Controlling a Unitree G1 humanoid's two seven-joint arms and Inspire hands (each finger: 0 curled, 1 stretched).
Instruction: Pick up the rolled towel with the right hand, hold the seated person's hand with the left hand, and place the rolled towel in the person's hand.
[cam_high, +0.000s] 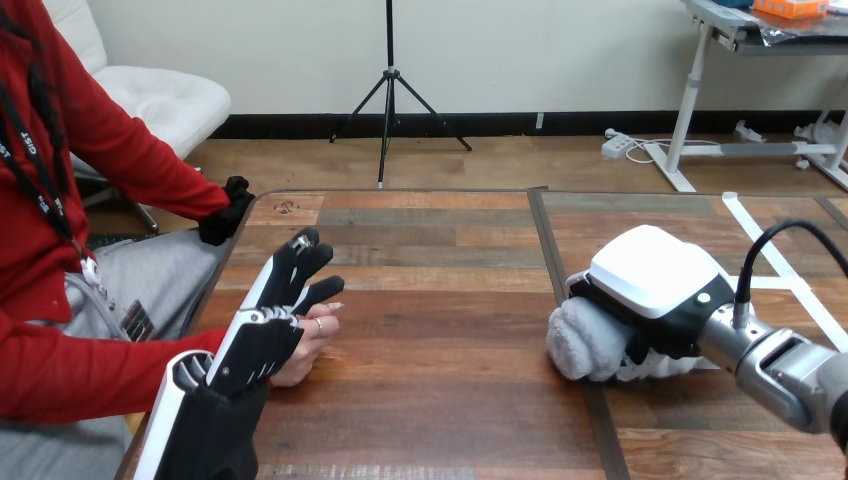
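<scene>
The rolled towel (583, 342), pale grey, lies on the wooden table (440, 300) right of centre. My right hand (655, 285) sits on top of its right part, with fingers and thumb curled round it. The towel's left end sticks out from under the hand and still rests on the table. Near the table's left edge, the person's hand (318, 338) lies on the table. My left hand (272, 315) is stretched over it with straight fingers pointing away from me. It covers only part of the person's hand, and I see no finger curled round that hand.
The person's other hand (228, 212), in a black glove, rests at the table's far left edge. White tape lines (762, 245) mark the table's right part. A dark seam (552, 262) runs down the table between my two hands.
</scene>
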